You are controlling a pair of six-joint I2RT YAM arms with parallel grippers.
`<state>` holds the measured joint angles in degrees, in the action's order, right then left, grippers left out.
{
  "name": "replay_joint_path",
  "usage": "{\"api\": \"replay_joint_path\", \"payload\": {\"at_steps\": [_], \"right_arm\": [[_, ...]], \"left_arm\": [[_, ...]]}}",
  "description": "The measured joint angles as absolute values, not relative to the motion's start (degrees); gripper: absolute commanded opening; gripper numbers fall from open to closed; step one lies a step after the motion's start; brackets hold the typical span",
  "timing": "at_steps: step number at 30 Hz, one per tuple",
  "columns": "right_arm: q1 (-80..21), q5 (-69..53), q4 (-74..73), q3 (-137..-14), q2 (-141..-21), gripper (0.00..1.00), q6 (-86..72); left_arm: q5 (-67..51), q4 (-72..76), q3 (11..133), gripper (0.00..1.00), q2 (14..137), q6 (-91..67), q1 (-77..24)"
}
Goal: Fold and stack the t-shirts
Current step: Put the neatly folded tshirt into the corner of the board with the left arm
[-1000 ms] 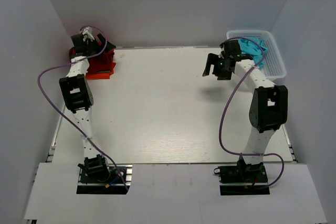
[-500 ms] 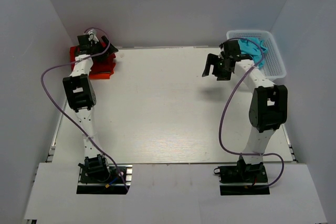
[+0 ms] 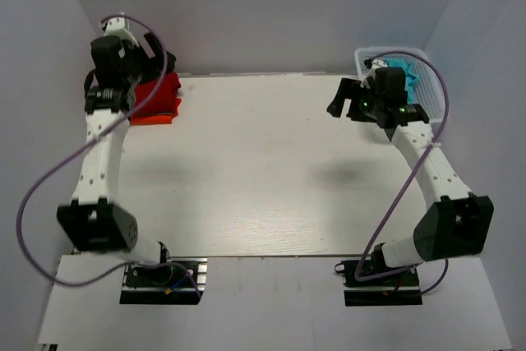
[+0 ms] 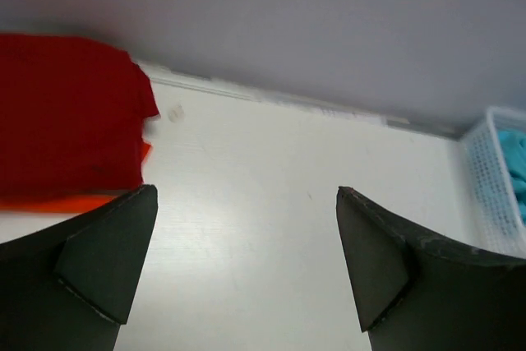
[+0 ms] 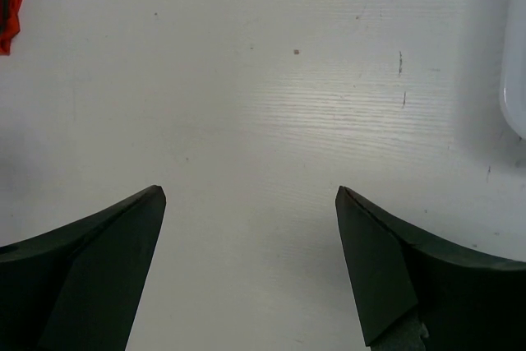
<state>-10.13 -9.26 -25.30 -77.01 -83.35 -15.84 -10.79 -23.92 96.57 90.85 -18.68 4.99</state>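
Note:
A dark red t-shirt lies folded on top of a bright orange one at the table's far left corner. The left wrist view shows the red over the orange. My left gripper hangs open above and beside that stack, with nothing between its fingers. Turquoise t-shirts lie in part of the white basket at the far right. My right gripper is open just left of the basket, over bare table.
The basket's rim shows at the right edge of both wrist views. White walls close in the table on three sides. Purple cables loop off both arms, and the arm bases sit at the near edge.
The left arm has risen and stretched up off the red and orange stack. The right arm has swung up and right, closer to the basket. Both grippers stay open.

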Motion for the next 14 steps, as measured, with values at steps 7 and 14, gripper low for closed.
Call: {"api": "replay_joint_path", "payload": {"at_steps": [7,14], "right_arm": [[-10.13,-6.02,-22.98,-63.33,-70.81,0.90,-16.99],[-10.13,-6.02,-19.03,-54.76,-63.92,0.90,-18.52]], "left_arm": [[-5.19,-32.49,68.42,1.00,64.45,-23.38,1.52],[-2.04,-42.26,59.22,1.00,58.35,-27.51,1.52]]}}
